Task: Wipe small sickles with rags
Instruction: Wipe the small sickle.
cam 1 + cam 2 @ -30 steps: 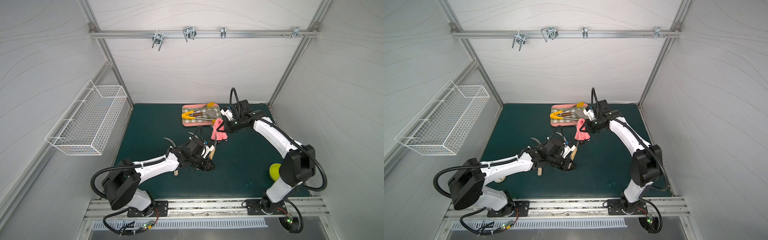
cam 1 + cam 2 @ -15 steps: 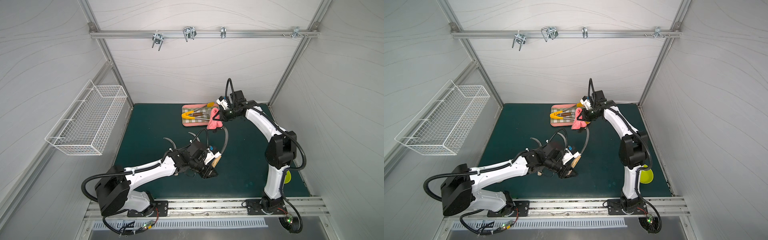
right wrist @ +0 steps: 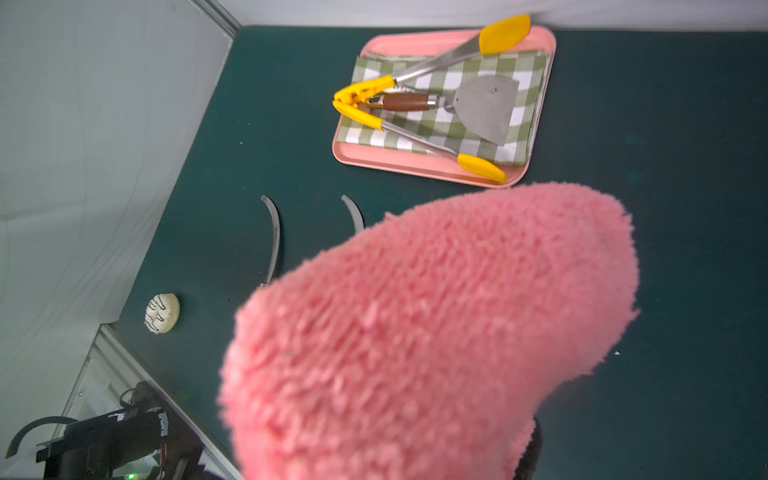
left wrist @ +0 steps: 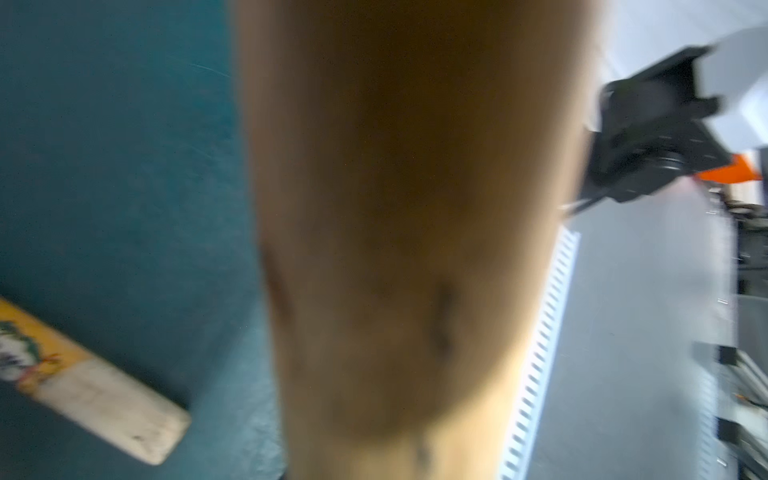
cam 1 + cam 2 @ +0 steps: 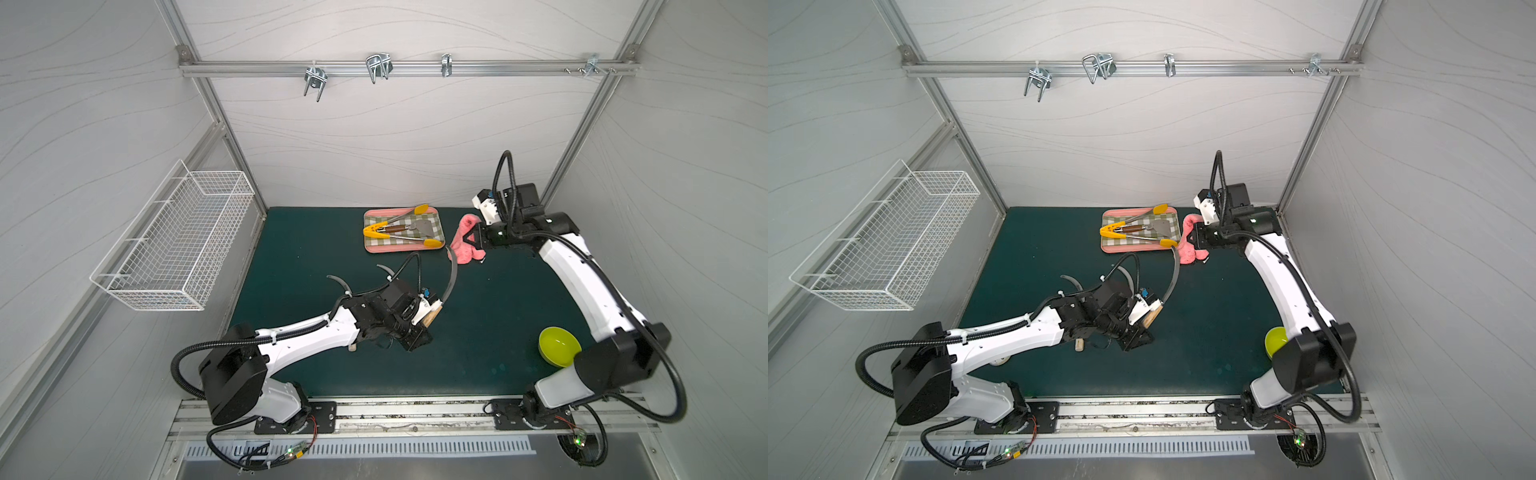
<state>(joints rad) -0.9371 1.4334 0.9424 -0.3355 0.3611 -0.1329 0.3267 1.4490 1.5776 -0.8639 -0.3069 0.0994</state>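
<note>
My left gripper (image 5: 423, 329) is shut on the pale wooden handle (image 4: 415, 249) of a small sickle. Its thin grey blade (image 5: 453, 274) curves up and back, and its tip ends at the left edge of the rag (image 5: 462, 249); I cannot tell whether they touch. The pink fuzzy rag hangs from my right gripper (image 5: 473, 241), which is shut on it just right of the tray, and it fills the right wrist view (image 3: 436, 332). Two more sickles lie on the mat with their blades (image 3: 274, 237) (image 3: 353, 212) showing beyond my left arm. One label-banded handle (image 4: 83, 382) shows in the left wrist view.
A pink-rimmed checked tray (image 5: 370, 248) at the back holds yellow-tipped tongs (image 5: 378, 230) and a brown-handled spatula (image 5: 419, 226). A green bowl (image 5: 559, 345) sits by my right arm's base. A small white round thing (image 3: 162, 313) lies at front left. A wire basket (image 5: 178, 249) hangs on the left wall.
My right gripper has carried the rag to the right, from in front of the tray to beside its right edge. My left arm swung the sickle rightward earlier and has since held nearly still.
</note>
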